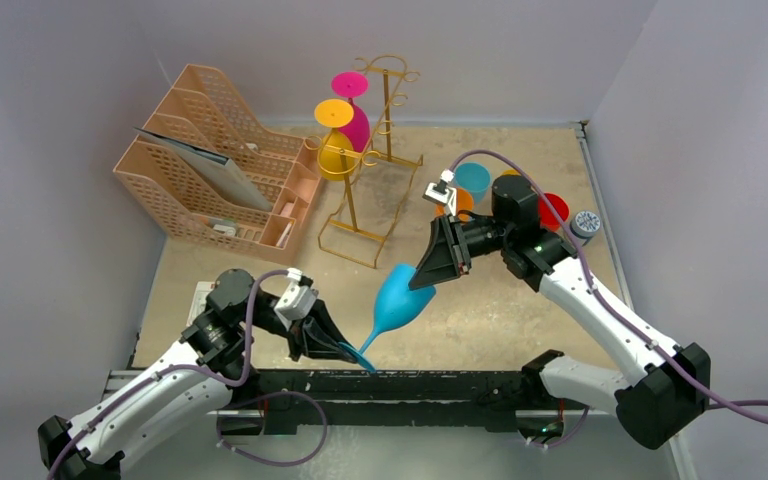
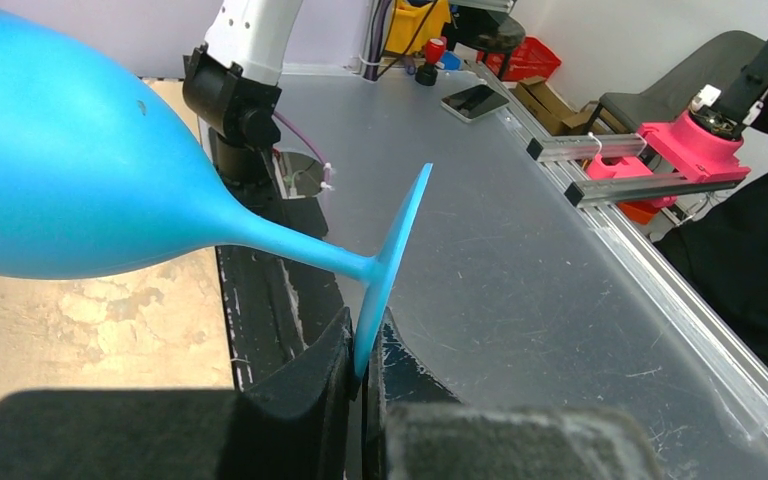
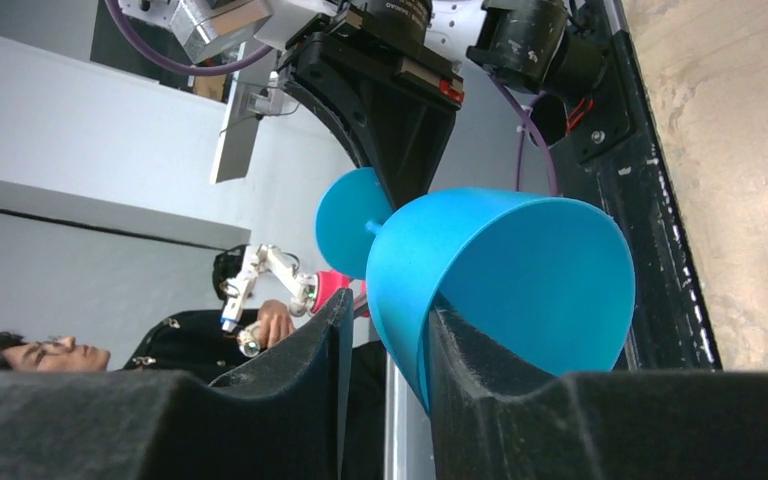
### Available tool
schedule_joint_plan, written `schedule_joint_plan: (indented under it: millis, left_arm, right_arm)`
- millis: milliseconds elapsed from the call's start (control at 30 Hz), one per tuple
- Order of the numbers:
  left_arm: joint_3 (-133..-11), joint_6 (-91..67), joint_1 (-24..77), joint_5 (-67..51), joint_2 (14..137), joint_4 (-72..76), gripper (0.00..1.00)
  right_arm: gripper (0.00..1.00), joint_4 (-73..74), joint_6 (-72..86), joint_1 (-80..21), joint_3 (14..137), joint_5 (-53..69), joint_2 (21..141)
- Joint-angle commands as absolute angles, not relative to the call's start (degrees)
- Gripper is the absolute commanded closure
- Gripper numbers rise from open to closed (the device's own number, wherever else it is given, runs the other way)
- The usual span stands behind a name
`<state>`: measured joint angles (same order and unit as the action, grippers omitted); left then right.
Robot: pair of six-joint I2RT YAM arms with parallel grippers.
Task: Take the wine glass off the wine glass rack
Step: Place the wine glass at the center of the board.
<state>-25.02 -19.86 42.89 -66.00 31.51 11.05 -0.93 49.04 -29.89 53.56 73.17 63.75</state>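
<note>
The blue wine glass is off the wine glass rack. It lies tilted in the lower middle of the top view, between my arms. My left gripper pinches the edge of its round foot, and the lowest part of the foot is hidden between the fingers. My right gripper is a little spread over the bowl's rim, one finger inside, one outside with a small gap. A pink glass and an orange glass hang on the rack, upper middle. At the right my arm partly covers some cups.
</note>
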Motion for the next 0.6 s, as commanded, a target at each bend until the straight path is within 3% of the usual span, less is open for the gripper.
schedule_joint_plan:
  millis: [0,300,567]
  left_arm:
    - [-28.0,-18.1,42.7,-64.7,31.0,9.7,1.00]
    - [-27.6,-16.7,42.7,-64.1,30.3,8.3,1.00]
    - [-28.1,-16.2,42.8,-64.0,30.9,7.6,1.00]
  right_arm:
    - [0.71,0.1,49.0,-30.4,55.3,77.5,62.8]
    - [0.99,-2.2,51.1,-30.3,55.6,77.1,62.1]
    - [1.00,-2.6,51.6,-30.4,55.0,76.0,61.2]
